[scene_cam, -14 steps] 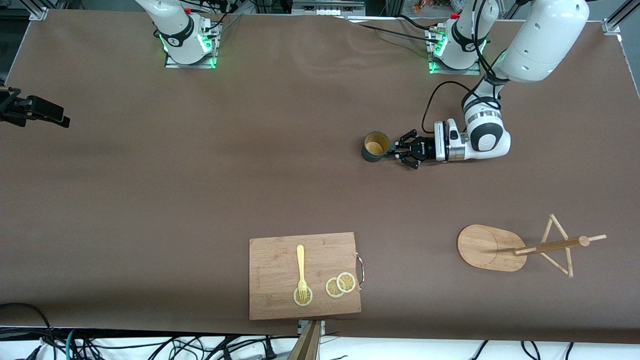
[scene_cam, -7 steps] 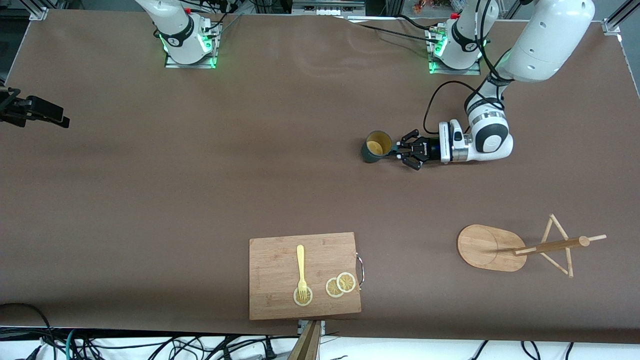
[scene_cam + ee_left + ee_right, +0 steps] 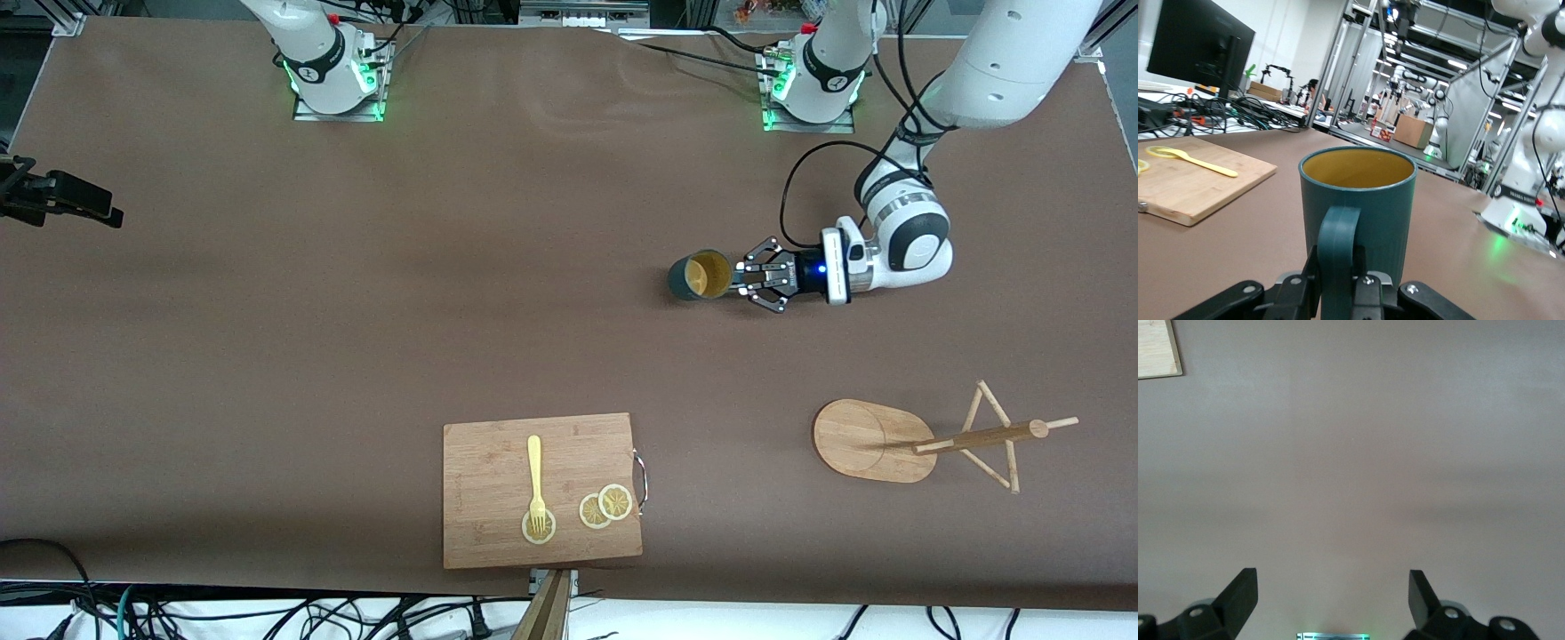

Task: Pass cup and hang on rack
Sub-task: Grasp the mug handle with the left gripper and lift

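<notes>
The dark teal cup (image 3: 700, 276) with its yellow inside is held upright by its handle in my left gripper (image 3: 741, 277), which reaches in level from the left arm's end of the table. In the left wrist view the black fingers (image 3: 1305, 277) pinch the handle, with the cup (image 3: 1368, 193) straight ahead of the left gripper (image 3: 1338, 270). The cup is clear of the table. The wooden rack (image 3: 876, 440) stands nearer the front camera than the cup. My right gripper (image 3: 1331, 587) hangs open over bare table.
A wooden cutting board (image 3: 542, 489) with a yellow fork (image 3: 534, 476) and lemon slices (image 3: 605, 507) lies near the table's front edge. The board (image 3: 1198, 183) also shows in the left wrist view. A corner of the board (image 3: 1157, 350) shows in the right wrist view.
My left gripper has carried the cup a short way toward the left arm's end of the table. The right gripper has not visibly moved.
</notes>
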Available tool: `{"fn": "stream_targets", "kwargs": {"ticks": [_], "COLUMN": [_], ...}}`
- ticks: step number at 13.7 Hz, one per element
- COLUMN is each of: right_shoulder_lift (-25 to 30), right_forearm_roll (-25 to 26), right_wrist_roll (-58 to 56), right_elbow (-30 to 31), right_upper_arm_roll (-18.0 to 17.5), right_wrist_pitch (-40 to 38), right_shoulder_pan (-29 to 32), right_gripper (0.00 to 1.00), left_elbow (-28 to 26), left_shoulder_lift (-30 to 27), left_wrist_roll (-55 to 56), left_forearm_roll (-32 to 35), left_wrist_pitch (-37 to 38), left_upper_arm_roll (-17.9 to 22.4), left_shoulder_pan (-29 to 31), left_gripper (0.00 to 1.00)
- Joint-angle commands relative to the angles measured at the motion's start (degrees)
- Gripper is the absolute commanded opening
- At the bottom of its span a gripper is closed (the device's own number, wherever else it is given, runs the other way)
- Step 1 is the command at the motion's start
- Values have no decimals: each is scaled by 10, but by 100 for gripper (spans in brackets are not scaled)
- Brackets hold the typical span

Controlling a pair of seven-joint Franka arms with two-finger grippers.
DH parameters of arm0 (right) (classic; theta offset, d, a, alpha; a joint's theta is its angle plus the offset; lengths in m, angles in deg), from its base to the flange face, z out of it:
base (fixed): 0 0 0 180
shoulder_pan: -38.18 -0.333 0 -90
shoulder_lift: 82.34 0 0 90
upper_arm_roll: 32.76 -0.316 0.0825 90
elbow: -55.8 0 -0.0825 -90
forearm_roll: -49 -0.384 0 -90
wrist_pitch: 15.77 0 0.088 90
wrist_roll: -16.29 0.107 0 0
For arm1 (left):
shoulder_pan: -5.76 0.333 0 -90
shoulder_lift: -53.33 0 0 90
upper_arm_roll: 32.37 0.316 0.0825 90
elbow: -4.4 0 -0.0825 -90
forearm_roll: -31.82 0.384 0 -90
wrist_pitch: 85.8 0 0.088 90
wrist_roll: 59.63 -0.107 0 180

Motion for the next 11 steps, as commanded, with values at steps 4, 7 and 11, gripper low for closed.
{"fn": "stream_targets", "kwargs": {"ticks": [4,7,11], "right_shoulder_lift": [-6,-7,-6], "right_forearm_roll": [5,5,5], "right_wrist_roll": [-5,-6,-5], "right_elbow": [-14,-14,-14], "right_upper_arm_roll": [-1,-1,-1], "right_wrist_pitch": [-3,-3,-3], "right_shoulder_pan": [3,3,3], "right_gripper": [100,100,100], "left_elbow": [-11,-8,-12], "left_shoulder_lift": [-26,-34,-34], "left_wrist_roll": [89,148,275], "left_forearm_roll": [32,42,59], "left_wrist_pitch": [24,39,71], "left_upper_arm_roll": [-1,0,2], "left_shoulder_pan": [33,42,78], "left_gripper": [0,0,0]}}
